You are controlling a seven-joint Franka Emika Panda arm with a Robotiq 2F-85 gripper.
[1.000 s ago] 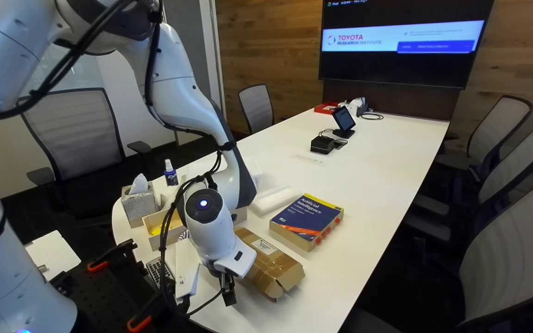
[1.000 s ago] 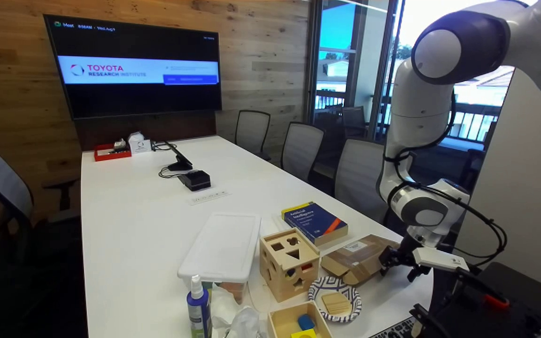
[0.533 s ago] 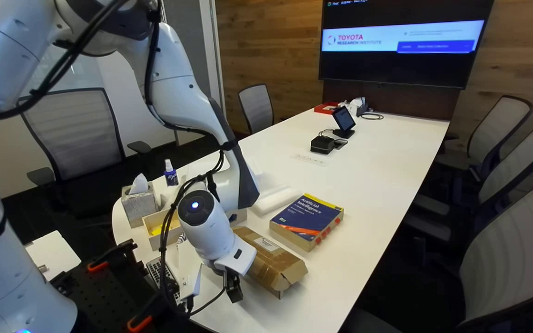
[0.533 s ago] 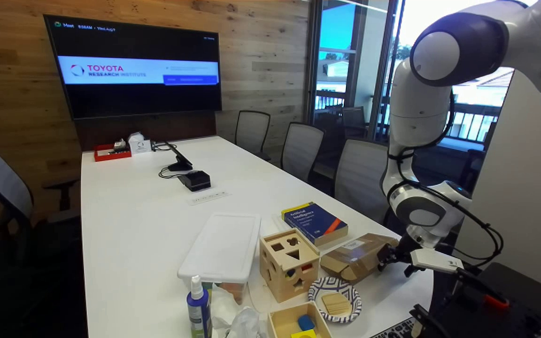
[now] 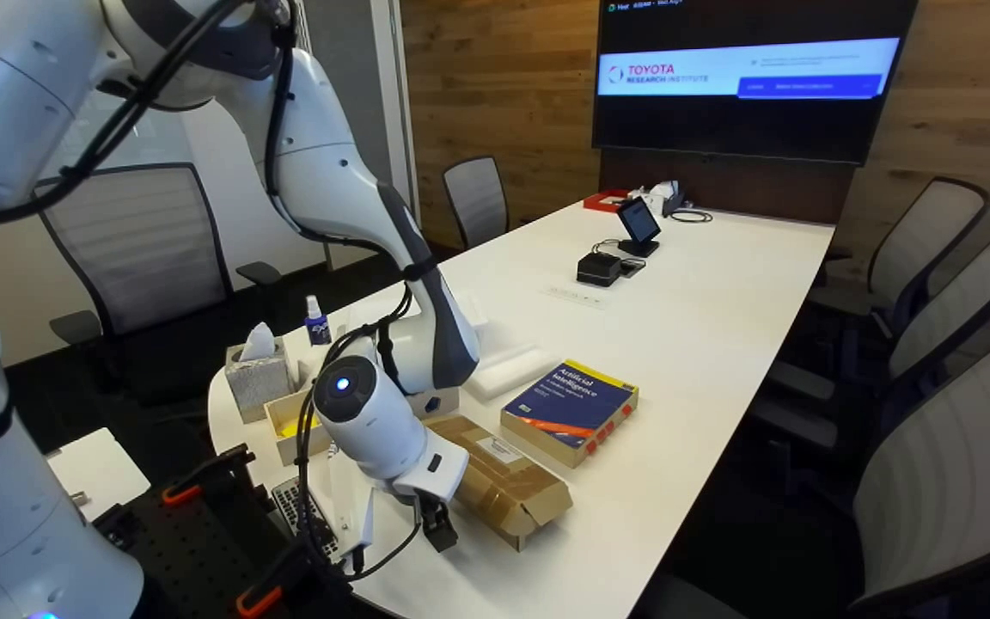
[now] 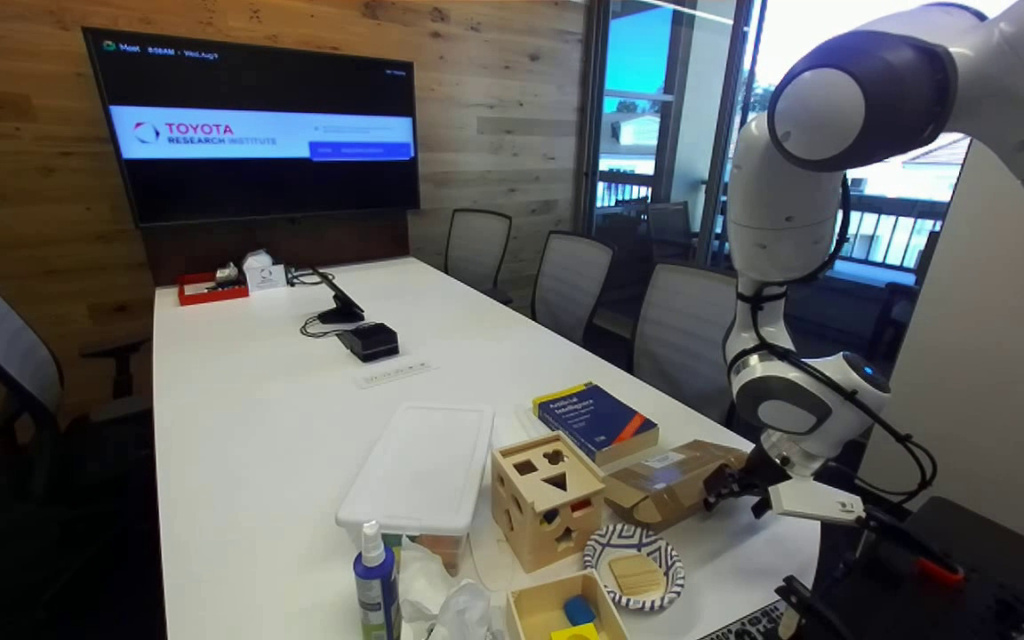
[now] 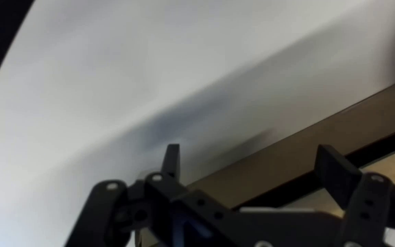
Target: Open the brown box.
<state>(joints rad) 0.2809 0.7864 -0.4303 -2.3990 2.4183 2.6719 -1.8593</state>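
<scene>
The brown box [image 5: 512,490] is a flat tan cardboard box lying on the table, with a label and shiny tape on top. It also shows in an exterior view [image 6: 672,484]. Its near end has folded cardboard edges; the lid looks down. My gripper [image 5: 439,529] is low over the table beside the box's long side. In an exterior view the gripper [image 6: 736,502] has one finger right by the box; I cannot tell if they touch. In the wrist view the gripper [image 7: 247,154] is open, with a tan box side [image 7: 286,164] and a dark band behind the fingers.
A thick blue book [image 5: 571,408] lies beyond the box. A wooden cube with holes [image 6: 548,502], a patterned paper plate [image 6: 596,569], a wooden tray [image 6: 525,613] and a white-lidded bin [image 6: 423,453] stand beside it. A remote control [image 5: 293,507] lies near the table edge.
My gripper has moved a little toward the box and tilted. The box has shifted slightly the same way, and its near end looks a little different in shape.
</scene>
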